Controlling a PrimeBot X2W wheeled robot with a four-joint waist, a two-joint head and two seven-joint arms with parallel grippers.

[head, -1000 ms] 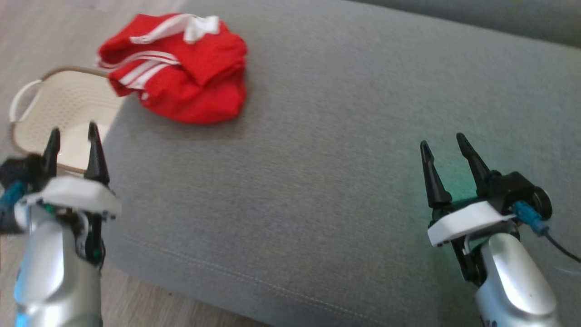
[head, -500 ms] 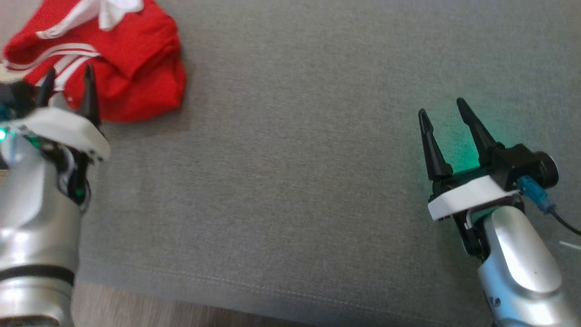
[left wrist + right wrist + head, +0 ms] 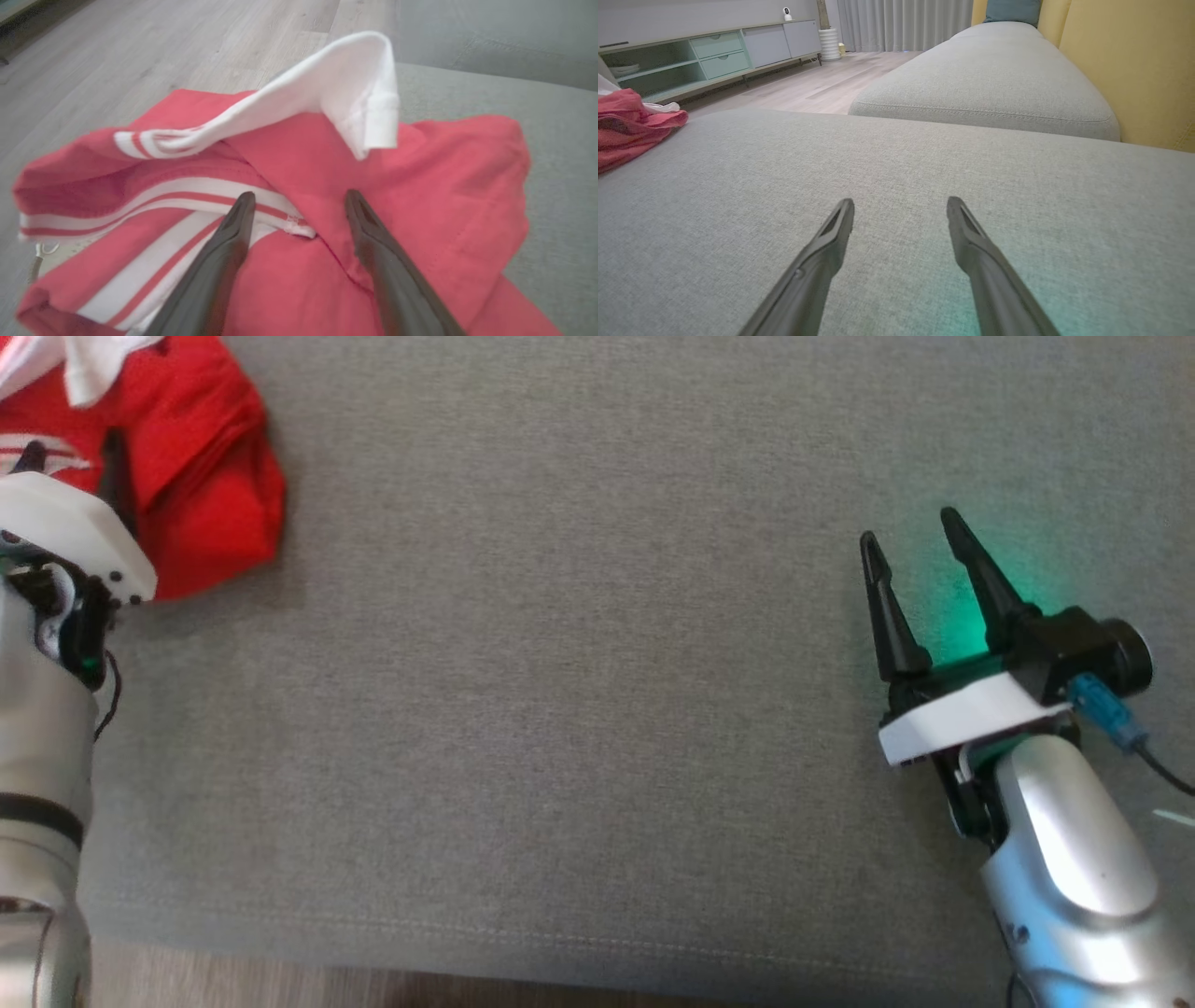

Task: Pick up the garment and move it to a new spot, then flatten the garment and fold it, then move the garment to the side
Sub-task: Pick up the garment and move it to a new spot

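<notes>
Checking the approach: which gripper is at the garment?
The left gripper: open, its tips over the red garment's striped folds. The right gripper, also open, hangs over bare grey cushion, well away from it.

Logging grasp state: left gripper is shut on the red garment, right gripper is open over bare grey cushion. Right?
No. The left gripper is open, not shut on the red garment: the left wrist view shows its fingers spread apart over it. The right gripper is open over bare grey cushion, as you said.
</notes>
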